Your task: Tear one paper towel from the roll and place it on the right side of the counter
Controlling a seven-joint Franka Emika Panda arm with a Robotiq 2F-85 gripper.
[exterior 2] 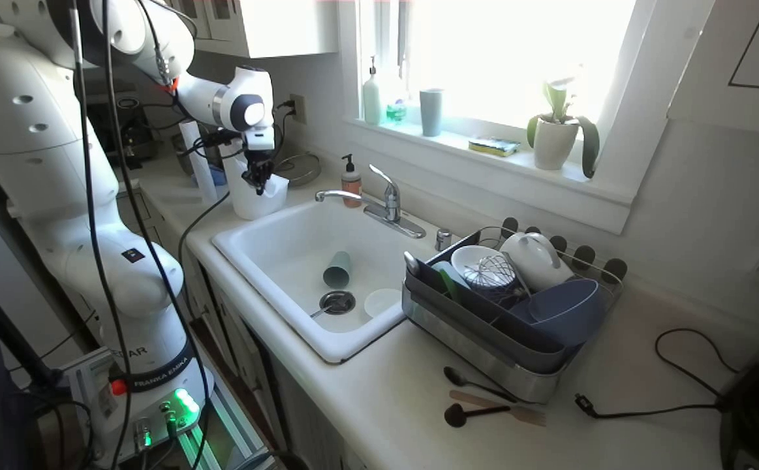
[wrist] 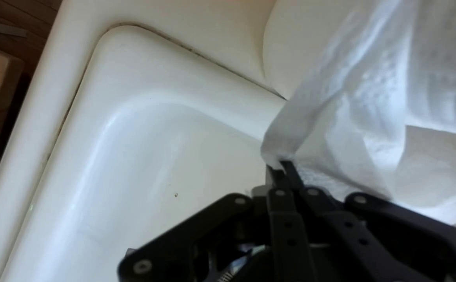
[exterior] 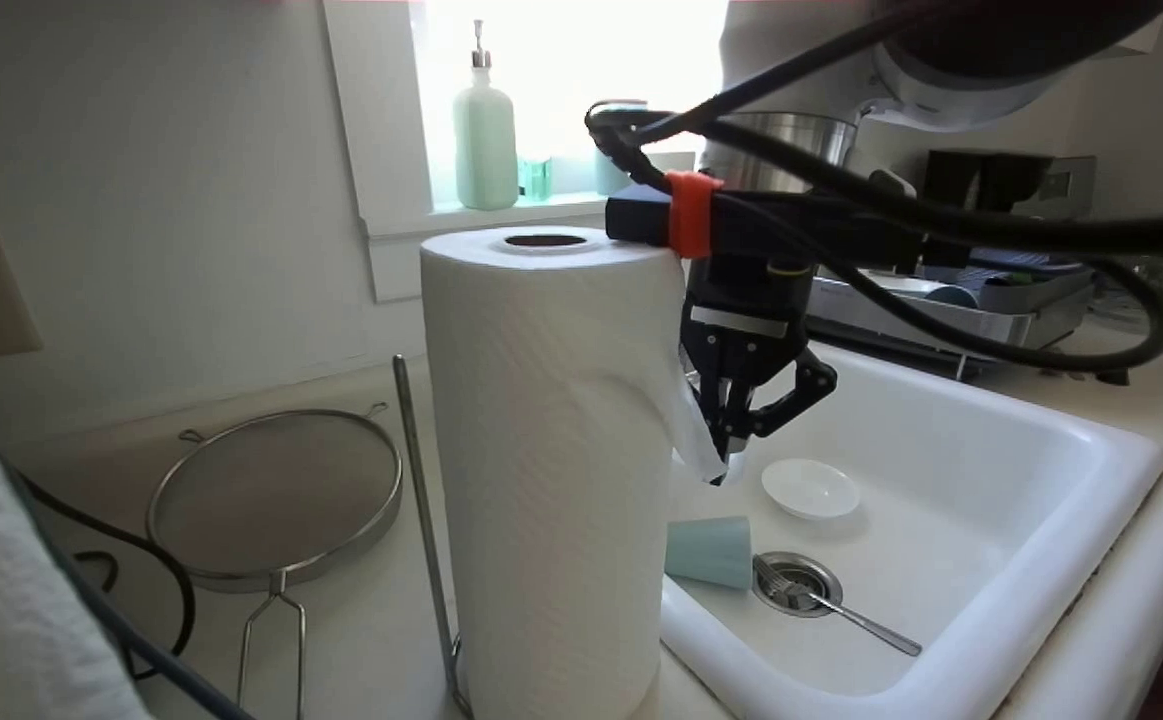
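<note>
The roll [exterior: 541, 480] is a tall white cylinder standing on the counter [exterior: 366, 640]; it also shows in an exterior view [exterior 2: 242, 196]. My gripper [exterior: 721, 468] is shut on the loose edge of the paper towel [exterior: 693, 430], beside the roll and above the sink. In the wrist view, the fingertips [wrist: 284, 166] pinch a corner of the white sheet [wrist: 349, 133], which is creased and runs up to the right. The sheet appears still joined to the roll; the joining line is not visible. The counter right of the sink shows in an exterior view [exterior 2: 405, 398].
The white sink [exterior 2: 242, 251] holds a blue-green cup [exterior 2: 337, 271], a small white dish [exterior: 811, 488] and a fork [exterior: 871, 630]. A faucet [exterior 2: 389, 202] stands behind. A full dish rack [exterior 2: 483, 339] and dark utensils [exterior 2: 477, 414] lie to its right. A strainer [exterior: 281, 490] lies near the roll.
</note>
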